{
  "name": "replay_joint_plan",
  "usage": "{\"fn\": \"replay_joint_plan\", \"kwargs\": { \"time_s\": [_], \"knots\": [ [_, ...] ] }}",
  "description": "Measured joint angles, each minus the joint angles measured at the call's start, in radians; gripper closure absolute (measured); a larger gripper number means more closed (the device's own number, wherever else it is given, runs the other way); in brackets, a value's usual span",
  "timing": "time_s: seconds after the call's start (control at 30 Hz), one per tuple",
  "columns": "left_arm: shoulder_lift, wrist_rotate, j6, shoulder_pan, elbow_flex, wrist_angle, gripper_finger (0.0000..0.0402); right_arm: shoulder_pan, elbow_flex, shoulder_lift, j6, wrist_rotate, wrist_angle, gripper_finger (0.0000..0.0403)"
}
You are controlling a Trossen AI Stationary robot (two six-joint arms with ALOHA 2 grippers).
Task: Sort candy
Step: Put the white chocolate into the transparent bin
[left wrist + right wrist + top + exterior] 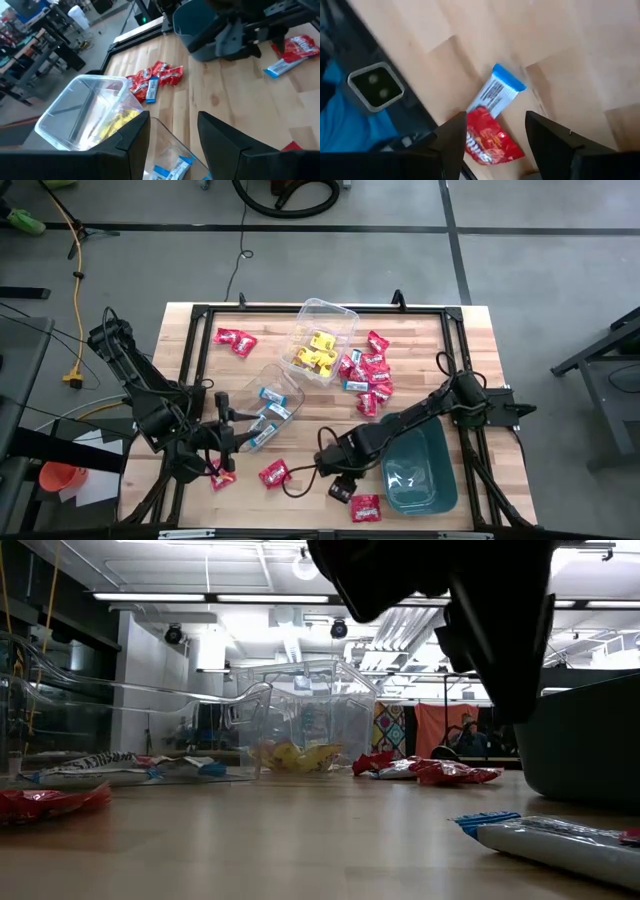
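My right gripper [335,476] [495,125] is open and hovers over a light blue-and-white candy [498,91] that lies partly under a red candy [487,141] near the table's near edge, left of the teal bin [440,480]. My left gripper [232,430] [172,122] is open at the near-left rim of a clear tub [280,385] that holds blue-and-white candy [268,418]. A second clear tub [322,330] holds yellow candy [318,352]. A pile of red and blue candy [368,375] lies to its right.
Loose red candy lies at the far left [235,340], near the left gripper [222,477], at the near middle [273,473] and by the near edge [366,507]. A black frame [300,308] runs around the wooden table. The low view shows a blue-and-white candy [560,840] close up.
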Motion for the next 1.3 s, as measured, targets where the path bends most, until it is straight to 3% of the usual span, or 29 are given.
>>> {"fn": "replay_joint_plan", "kwargs": {
  "time_s": [0.37,0.57,0.8,1.3],
  "knots": [
    [0.000,-0.040,0.097,0.000,0.000,0.001,0.0247,0.028,0.008,0.020,0.173,0.057,0.005,0.0206],
    [0.000,-0.054,0.115,0.000,0.000,0.002,0.0247,0.037,0.088,0.099,0.122,0.045,-0.022,0.0206],
    [0.000,-0.053,0.109,0.000,0.000,0.006,0.0247,0.032,0.126,0.106,0.100,0.139,-0.175,0.0206],
    [0.000,-0.050,0.033,0.000,0.000,0.006,0.0247,0.042,0.127,0.146,0.116,0.155,-0.139,0.0206]
  ]
}}
